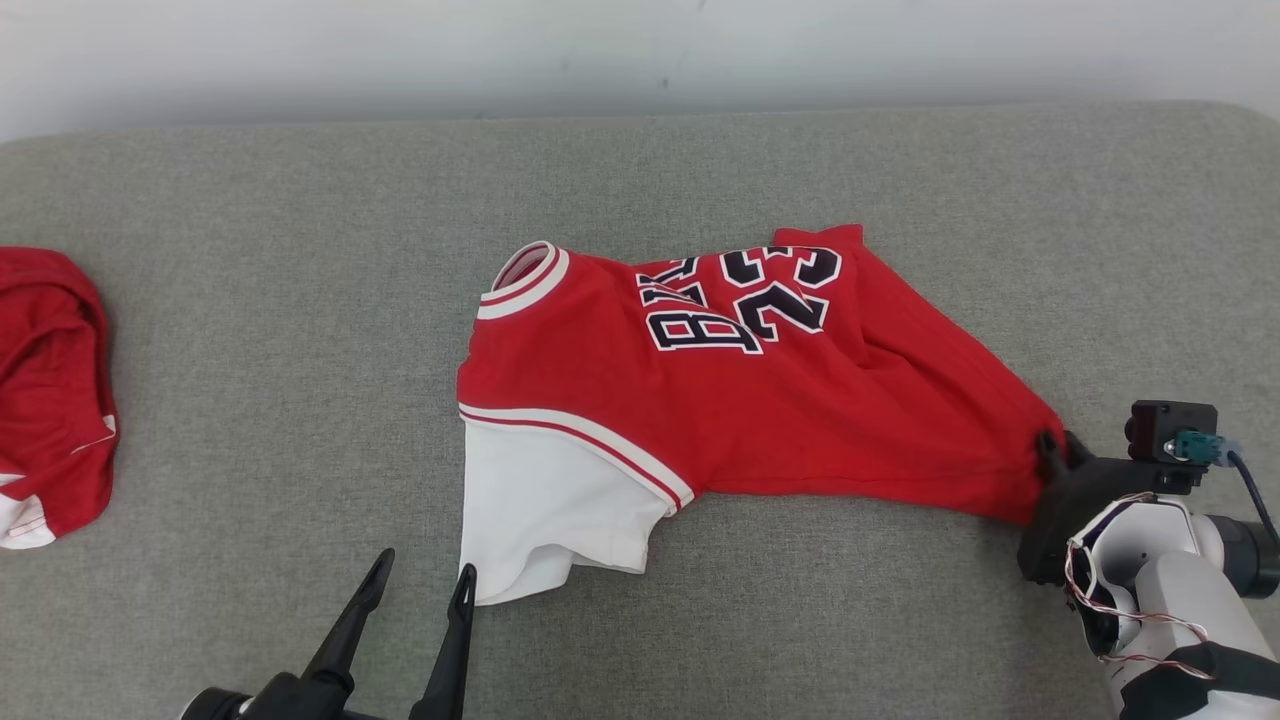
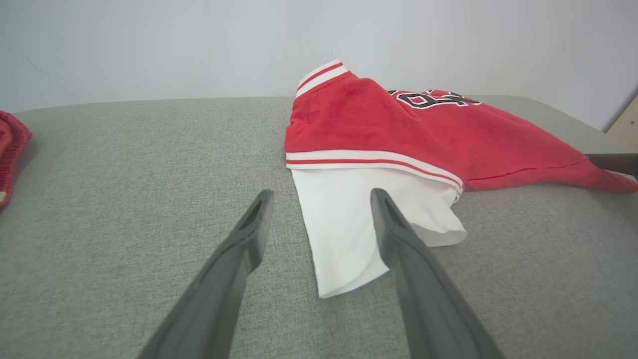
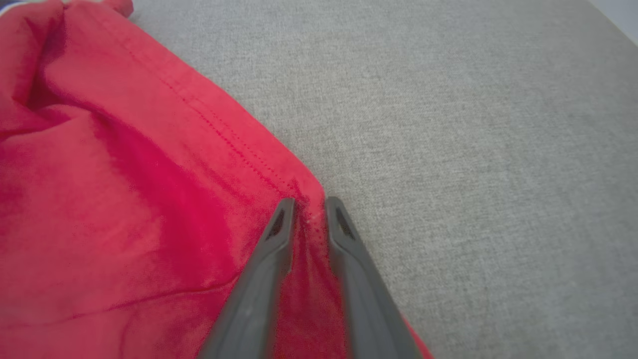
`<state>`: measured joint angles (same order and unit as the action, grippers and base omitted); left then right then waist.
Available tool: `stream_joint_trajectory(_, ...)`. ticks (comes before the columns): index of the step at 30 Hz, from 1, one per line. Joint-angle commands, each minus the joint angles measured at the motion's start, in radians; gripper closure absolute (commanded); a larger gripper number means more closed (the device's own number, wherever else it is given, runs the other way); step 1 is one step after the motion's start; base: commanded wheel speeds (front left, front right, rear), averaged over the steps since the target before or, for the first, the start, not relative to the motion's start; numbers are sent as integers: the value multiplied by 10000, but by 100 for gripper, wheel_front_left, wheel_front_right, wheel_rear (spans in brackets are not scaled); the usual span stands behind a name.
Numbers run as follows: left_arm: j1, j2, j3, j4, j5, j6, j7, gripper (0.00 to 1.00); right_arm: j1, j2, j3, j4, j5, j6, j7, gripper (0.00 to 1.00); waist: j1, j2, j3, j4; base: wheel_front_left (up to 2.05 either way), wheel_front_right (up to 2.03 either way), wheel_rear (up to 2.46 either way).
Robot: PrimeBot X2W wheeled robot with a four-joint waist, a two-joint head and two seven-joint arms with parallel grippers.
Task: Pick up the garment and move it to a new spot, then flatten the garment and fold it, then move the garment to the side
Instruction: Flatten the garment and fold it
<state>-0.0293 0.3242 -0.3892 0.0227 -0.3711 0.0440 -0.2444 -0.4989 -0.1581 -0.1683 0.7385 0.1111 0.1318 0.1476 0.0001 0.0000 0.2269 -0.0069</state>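
The garment (image 1: 800, 410) is a red jersey with dark lettering, a striped collar and a white sleeve, spread across the middle of the grey padded surface (image 1: 250, 400). My right gripper (image 1: 1052, 447) is at its right corner. In the right wrist view the right gripper (image 3: 309, 202) has its two fingers drawn close together with the garment's (image 3: 124, 199) hemmed red corner pinched between them. My left gripper (image 1: 420, 585) stands open just in front of the white sleeve. In the left wrist view the left gripper (image 2: 321, 197) straddles the sleeve's left edge above the garment (image 2: 398, 124), without touching it.
A second red garment (image 1: 50, 390) lies bunched at the surface's left edge, also visible in the left wrist view as a red bundle (image 2: 10, 139). A pale wall (image 1: 640, 50) runs behind the surface. Bare grey fabric lies between the two garments.
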Motion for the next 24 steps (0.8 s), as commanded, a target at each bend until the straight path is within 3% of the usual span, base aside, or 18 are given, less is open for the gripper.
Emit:
stream_joint_trajectory(1,-136,51,-13,-41,-39,-9,45,0,-5,-56,27,170,-163,-23,-49,100,-1,0,4,17,0,0,0)
stream_joint_trajectory(7,-7,77,-19,-32,-88,73,27,0,-169,-66,-178,-19,-411,-23,-954,100,-1,0,-66,36,0,0,0)
stream_joint_trajectory(14,127,-6,-80,-7,-154,154,14,0,207,16,-413,-2079,-139,-23,-1608,100,-1,0,-230,-100,0,0,0)
stream_joint_trajectory(19,151,-106,-175,49,-330,82,71,0,806,36,-501,-3647,-177,-23,-1171,100,-1,0,-385,-174,0,0,0)
stream_joint_trajectory(24,85,-479,-342,171,-1417,-471,969,0,1461,121,-668,-4306,-36,-23,-585,100,-1,0,-454,-165,0,0,0)
